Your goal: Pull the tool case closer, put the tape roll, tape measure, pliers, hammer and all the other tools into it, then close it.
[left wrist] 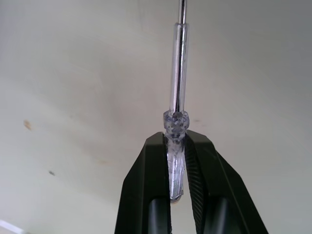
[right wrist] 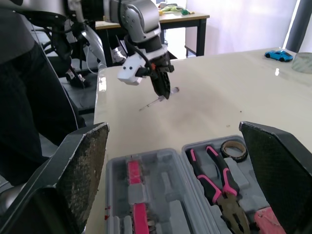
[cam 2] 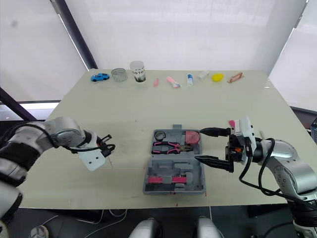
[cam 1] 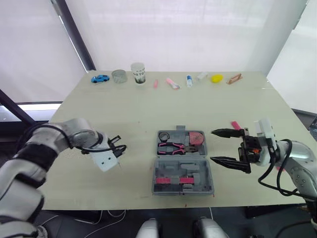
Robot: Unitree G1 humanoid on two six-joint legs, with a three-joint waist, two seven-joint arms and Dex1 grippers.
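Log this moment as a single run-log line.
left pincer: shut on screwdriver | right pincer: open, right of tool case | tool case: open, pliers and tape roll inside

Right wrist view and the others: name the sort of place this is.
Probably a robotics lab or test room: a plain work table with an open tool case on it, white blinds across the back, and another desk standing beyond the table.
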